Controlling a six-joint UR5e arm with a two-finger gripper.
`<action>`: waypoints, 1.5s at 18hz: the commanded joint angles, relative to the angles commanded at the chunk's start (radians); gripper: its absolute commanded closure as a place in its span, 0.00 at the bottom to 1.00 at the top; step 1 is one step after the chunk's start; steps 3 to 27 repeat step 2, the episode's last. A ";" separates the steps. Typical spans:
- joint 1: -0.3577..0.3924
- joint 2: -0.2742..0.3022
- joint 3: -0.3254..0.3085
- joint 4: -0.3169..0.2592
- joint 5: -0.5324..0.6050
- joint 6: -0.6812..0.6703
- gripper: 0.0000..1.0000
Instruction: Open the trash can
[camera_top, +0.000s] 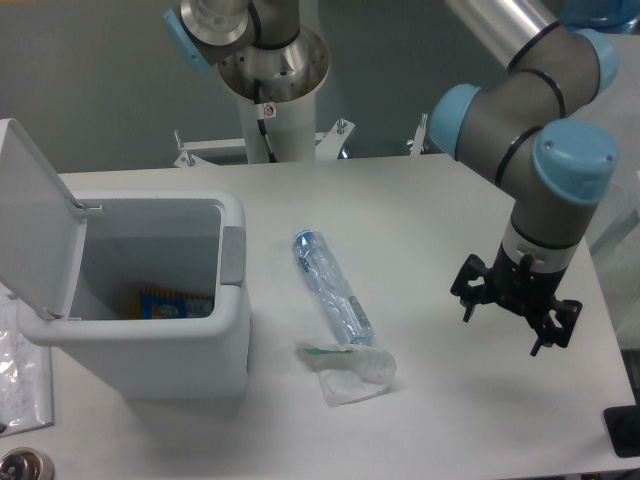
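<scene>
The white trash can (150, 330) stands at the table's left with its flat lid (35, 225) swung up and back, so the inside shows. A grey button tab (232, 256) sits on its right rim. Something blue and orange lies at the bottom. My gripper (502, 331) hangs over the right side of the table, far from the can, open with nothing between its fingers.
A crushed clear plastic bottle (331, 287) lies on the table right of the can, with a crumpled clear wrapper (348, 368) just below it. The robot's base column (272, 95) rises behind the table. The table's right edge is close to my gripper.
</scene>
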 joint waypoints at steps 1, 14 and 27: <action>0.000 -0.003 -0.001 0.000 0.003 0.000 0.00; 0.000 -0.003 -0.008 0.000 0.018 0.000 0.00; 0.000 -0.003 -0.008 0.000 0.018 0.000 0.00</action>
